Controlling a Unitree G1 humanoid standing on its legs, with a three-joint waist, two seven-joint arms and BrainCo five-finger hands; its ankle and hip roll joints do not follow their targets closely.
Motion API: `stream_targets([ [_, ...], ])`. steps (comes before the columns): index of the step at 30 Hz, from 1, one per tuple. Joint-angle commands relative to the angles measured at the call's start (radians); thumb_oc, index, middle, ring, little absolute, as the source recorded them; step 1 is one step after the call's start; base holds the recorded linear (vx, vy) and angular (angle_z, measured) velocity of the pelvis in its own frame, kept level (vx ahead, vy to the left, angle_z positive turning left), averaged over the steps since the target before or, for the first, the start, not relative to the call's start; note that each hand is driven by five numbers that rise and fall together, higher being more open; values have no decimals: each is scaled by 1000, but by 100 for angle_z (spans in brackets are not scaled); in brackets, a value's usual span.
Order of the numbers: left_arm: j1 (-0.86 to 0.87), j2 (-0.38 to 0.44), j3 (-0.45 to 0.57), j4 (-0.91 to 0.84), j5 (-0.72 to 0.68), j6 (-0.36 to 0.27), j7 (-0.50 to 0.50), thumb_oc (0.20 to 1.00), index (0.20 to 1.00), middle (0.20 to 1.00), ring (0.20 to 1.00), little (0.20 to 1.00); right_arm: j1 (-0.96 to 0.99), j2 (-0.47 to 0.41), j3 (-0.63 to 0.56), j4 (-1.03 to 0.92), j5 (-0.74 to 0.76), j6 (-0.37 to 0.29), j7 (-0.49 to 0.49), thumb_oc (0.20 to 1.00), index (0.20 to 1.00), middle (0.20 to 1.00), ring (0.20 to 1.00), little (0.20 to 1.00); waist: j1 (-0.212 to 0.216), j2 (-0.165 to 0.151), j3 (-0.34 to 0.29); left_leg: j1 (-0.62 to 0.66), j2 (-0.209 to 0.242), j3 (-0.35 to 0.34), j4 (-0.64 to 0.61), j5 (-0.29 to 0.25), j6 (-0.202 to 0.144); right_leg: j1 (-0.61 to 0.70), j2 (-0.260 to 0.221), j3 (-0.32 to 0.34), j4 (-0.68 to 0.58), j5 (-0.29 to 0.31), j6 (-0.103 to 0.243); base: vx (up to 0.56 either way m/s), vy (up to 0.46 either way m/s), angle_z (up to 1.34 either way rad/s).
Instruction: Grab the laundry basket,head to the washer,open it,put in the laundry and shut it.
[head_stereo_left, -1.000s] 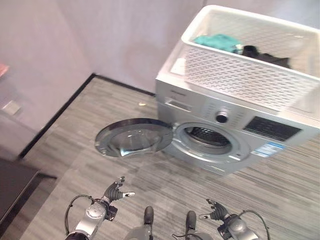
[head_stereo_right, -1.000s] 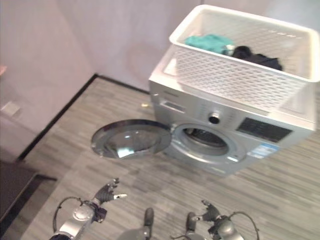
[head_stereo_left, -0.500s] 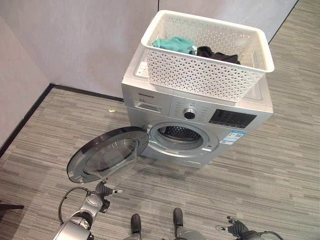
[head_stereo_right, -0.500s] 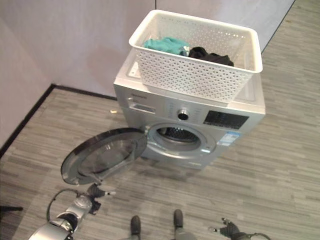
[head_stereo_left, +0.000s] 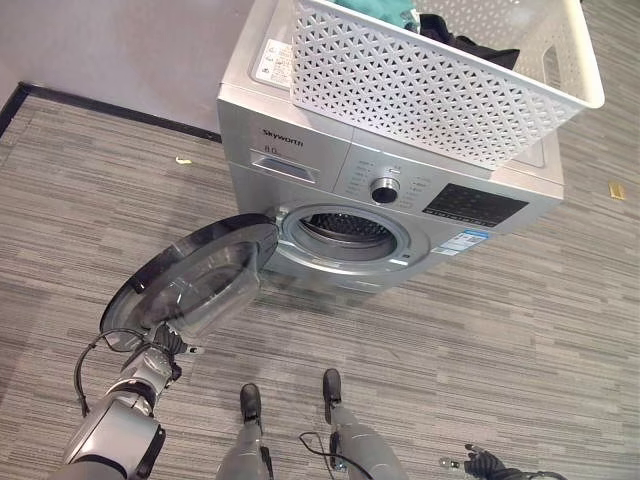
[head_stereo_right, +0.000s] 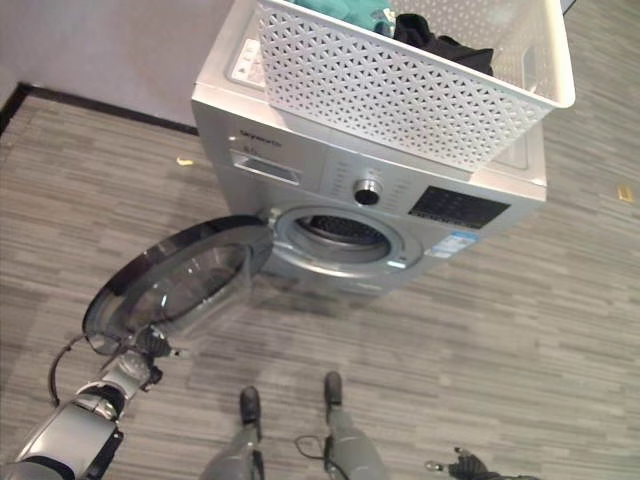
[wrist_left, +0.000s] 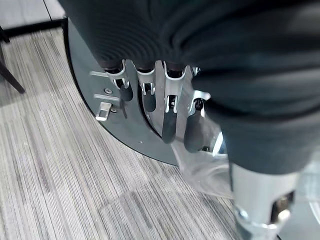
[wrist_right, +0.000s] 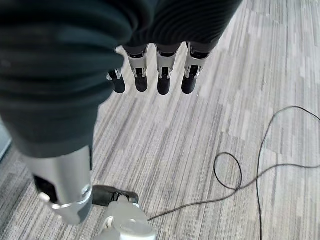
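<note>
Bright, even light; soft shadows.

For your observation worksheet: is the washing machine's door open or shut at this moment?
Open. The door is swung out to the robot's left, leaving the drum opening exposed; the left hand is at the door's edge.

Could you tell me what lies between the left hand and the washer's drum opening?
The open door lies between the left hand and the drum opening, seen in the left eye view.

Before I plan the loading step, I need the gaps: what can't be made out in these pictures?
- White perforated plastic laundry basket on the silver washing machine: far rim cut off by the eye views' upper edge.
- Teal cloth: mostly cut off.
- Drum depth: dark behind the opening.
- Left hand by the round glass door: contact unclear.
</note>
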Motion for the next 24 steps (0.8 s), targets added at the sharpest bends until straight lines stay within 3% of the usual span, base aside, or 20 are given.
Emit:
stream_targets([
  [1, -77, 20, 38, 35, 30, -13, 78, 1000, 1000, 1000, 1000, 1000, 5, -30, 26, 12, -22, 8, -22, 1000, 1000, 1000, 1000, 1000, 7, 19, -6, -21, 9, -47, 4, -21, -30, 3, 8, 22, -2, 18, 40, 0, 0, 0],
  [6, -79, 59, 66, 28, 26, -18, 118, 1000, 1000, 1000, 1000, 1000, 21, -18, 57, -64, -11, -13, -19, 1000, 1000, 1000, 1000, 1000, 10, 2, -4, -31, 12, -53, 4, -12, -36, -4, 15, 16, -2, 18, 37, -15, -26, 0],
  [11, -30, 21, 106, 1, -59, -51, 114, 1000, 1000, 1000, 1000, 1000, 64, -6, 70, -139, 5, -21, -3, 1000, 1000, 1000, 1000, 1000, 21, 1, -1, -10, 11, -65, 4, -13, -35, 24, 18, 13, -2, 5, 31, 15, -32, 3],
  [12, 52, -47, 125, -37, -102, -68, 107, 1000, 1000, 1000, 1000, 1000, 78, 5, 45, -129, 5, -14, -10, 1000, 1000, 1000, 1000, 1000, 36, 16, -12, 25, 4, -70, 4, -23, -30, 63, 16, 6, -2, -7, 29, 87, -18, 7],
  [13, 54, -47, 125, -38, -102, -68, 107, 1000, 1000, 1000, 1000, 1000, 79, 4, 45, -129, 5, -14, -10, 1000, 1000, 1000, 1000, 1000, 36, 17, -11, 27, 4, -71, 4, -24, -30, 65, 17, 6, -2, -7, 29, 139, 9, 8],
  [15, 179, -136, 117, -142, -127, -96, 86, 1000, 1000, 1000, 1000, 1000, 99, 11, -4, -146, 16, -9, -27, 1000, 1000, 1000, 1000, 1000, 53, 47, -25, 83, -9, -78, 4, -41, -20, 123, 13, 4, -2, -21, 28, 110, 43, 4],
  [22, 420, -195, 107, -307, -133, -109, -33, 1000, 1000, 1000, 1000, 1000, 175, 0, -107, -290, 77, -13, -3, 1000, 1000, 1000, 1000, 1000, 65, 108, -58, 197, -34, -71, 4, -74, 10, 215, -5, 4, 21, -42, 39, 67, 94, 7],
  [24, 504, -224, 100, -300, -107, -112, -70, 1000, 1000, 1000, 1000, 1000, 173, -21, -109, -294, 57, -16, 3, 1000, 1000, 1000, 1000, 1000, 64, 133, -64, 261, -50, -12, 4, -104, 32, 226, -24, 22, 30, -18, 65, 47, 202, -14],
])
